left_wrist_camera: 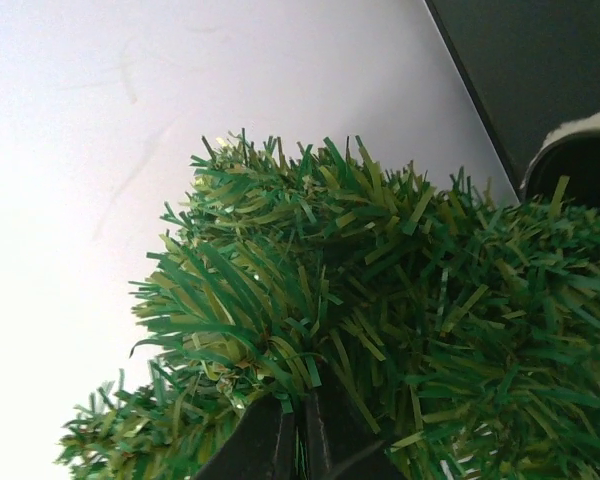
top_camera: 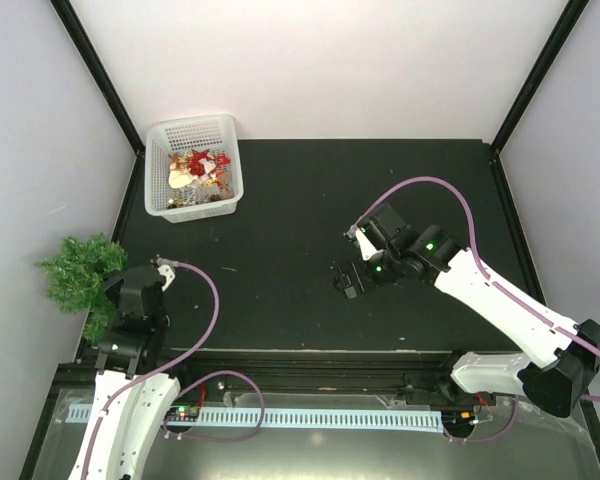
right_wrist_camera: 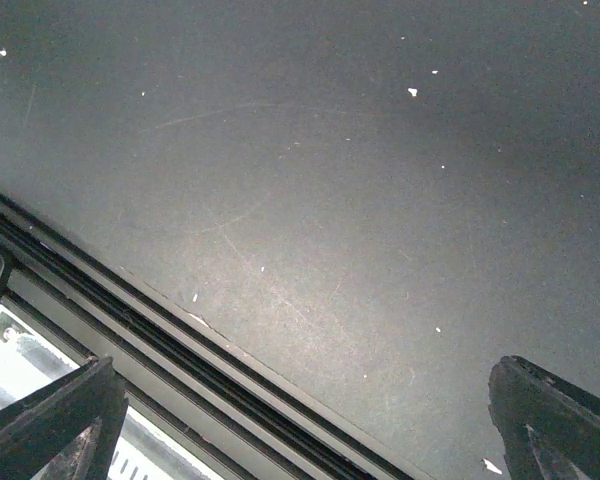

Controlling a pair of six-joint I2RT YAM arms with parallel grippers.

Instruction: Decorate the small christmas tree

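The small christmas tree (top_camera: 80, 268) is at the far left, past the black mat's left edge, against the wall. In the left wrist view its green needles (left_wrist_camera: 380, 300) fill much of the frame, with a whitish pot rim (left_wrist_camera: 580, 135) at the upper right. My left gripper (top_camera: 108, 300) reaches into the tree, and its jaws (left_wrist_camera: 300, 435) are shut on a needle branch. My right gripper (top_camera: 345, 278) hangs open and empty over the mat's middle; its fingers (right_wrist_camera: 50, 420) stand wide apart in the right wrist view.
A white mesh basket (top_camera: 230, 160) holding red, gold and white ornaments (top_camera: 200, 170) stands at the mat's back left. The black mat (top_camera: 280, 230) has a rail (right_wrist_camera: 180, 340) along its near edge. Black frame posts rise at both back corners.
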